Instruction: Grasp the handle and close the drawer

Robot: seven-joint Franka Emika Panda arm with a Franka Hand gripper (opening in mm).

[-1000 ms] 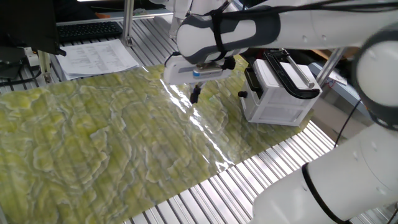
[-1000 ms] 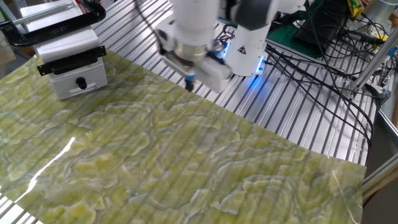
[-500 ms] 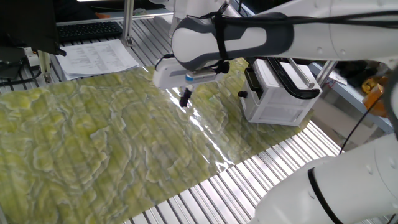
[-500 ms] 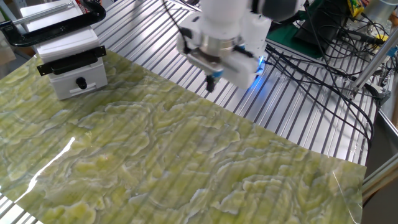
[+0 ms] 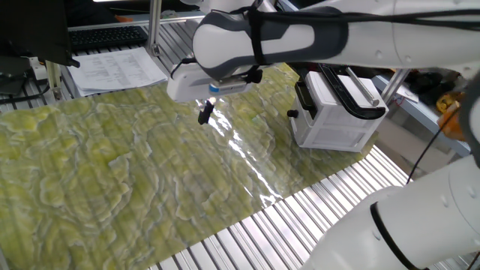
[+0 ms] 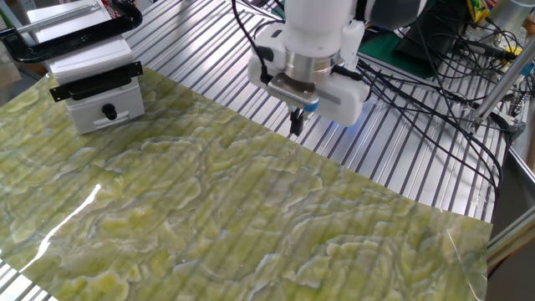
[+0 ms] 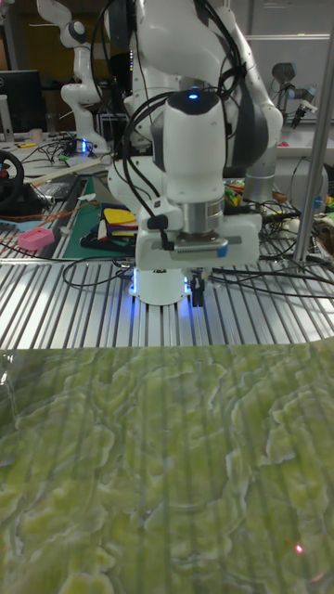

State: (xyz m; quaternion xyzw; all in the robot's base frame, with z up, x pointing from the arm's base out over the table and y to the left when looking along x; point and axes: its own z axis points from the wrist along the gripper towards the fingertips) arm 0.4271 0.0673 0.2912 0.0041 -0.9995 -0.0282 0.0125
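Gripper (image 6: pixel 296 125) hangs over the green mat (image 6: pixel 209 217), fingers looking pressed together, though it's blurry. Nothing held. The drawer (image 6: pixel 104 109) with its black handle (image 6: pixel 109 111) sits well apart, fully shut.

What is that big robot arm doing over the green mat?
The robot's gripper hangs above the green mat with nothing in it, its fingers close together. Its job is to shut the drawer of the little white cabinet by its black handle, and the drawer is already shut. The gripper is well away from the cabinet, so the handle is not being touched.
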